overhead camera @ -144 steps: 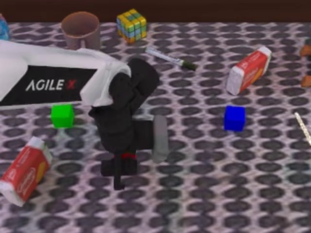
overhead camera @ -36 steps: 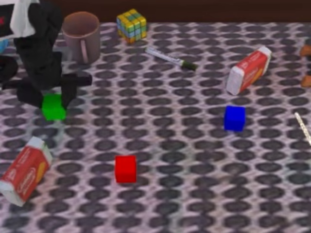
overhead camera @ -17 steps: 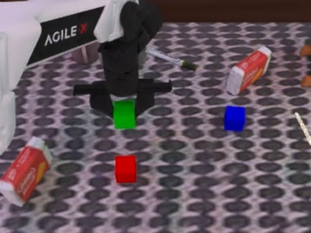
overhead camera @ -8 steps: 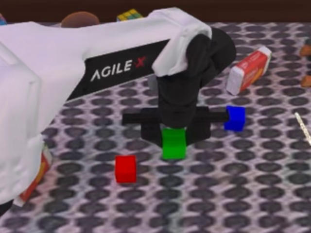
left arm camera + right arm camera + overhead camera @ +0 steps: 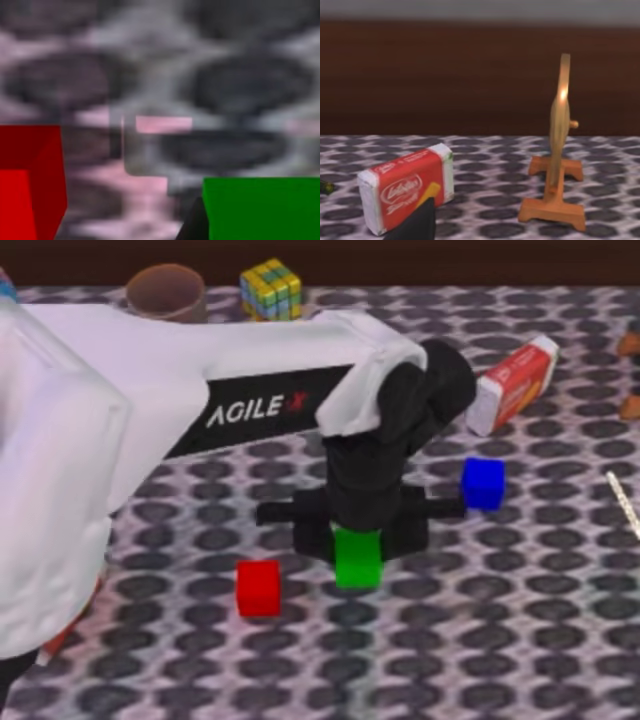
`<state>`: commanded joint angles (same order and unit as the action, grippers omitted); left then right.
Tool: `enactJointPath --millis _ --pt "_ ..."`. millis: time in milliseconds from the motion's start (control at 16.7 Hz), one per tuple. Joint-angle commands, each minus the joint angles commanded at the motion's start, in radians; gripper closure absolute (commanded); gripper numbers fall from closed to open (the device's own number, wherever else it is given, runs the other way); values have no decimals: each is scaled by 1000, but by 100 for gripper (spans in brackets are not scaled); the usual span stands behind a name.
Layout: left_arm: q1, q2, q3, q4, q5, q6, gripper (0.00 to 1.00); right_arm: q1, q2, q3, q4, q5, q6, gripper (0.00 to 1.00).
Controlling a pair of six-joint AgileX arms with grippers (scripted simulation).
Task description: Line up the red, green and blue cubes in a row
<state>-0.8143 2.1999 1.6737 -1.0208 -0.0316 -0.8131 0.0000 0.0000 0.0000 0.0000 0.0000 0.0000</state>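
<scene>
The left pincer [image 5: 357,552] grips the small bright green cube [image 5: 357,557] just right of the small bright red cube [image 5: 259,588], slightly farther back on the desk, with a gap between them.

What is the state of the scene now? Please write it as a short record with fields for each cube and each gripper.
red cube: on the table, free, left of the green one
green cube: held in the left gripper, apart from the red cube
blue cube: on the table, to the right, farther back than the other two
right gripper: not seen in the top view
row: not yet formed; blue cube out of line
</scene>
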Motion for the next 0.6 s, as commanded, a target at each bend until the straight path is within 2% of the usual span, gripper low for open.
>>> enactJointPath --millis 180,420,600 --pt "-2 23 -62 78 0 -1 100 0 0 0 0 0 0 0" --pt "-2 25 -66 82 0 -1 100 0 0 0 0 0 0 0" --pt "-2 25 -66 82 0 -1 77 0 0 0 0 0 0 0"
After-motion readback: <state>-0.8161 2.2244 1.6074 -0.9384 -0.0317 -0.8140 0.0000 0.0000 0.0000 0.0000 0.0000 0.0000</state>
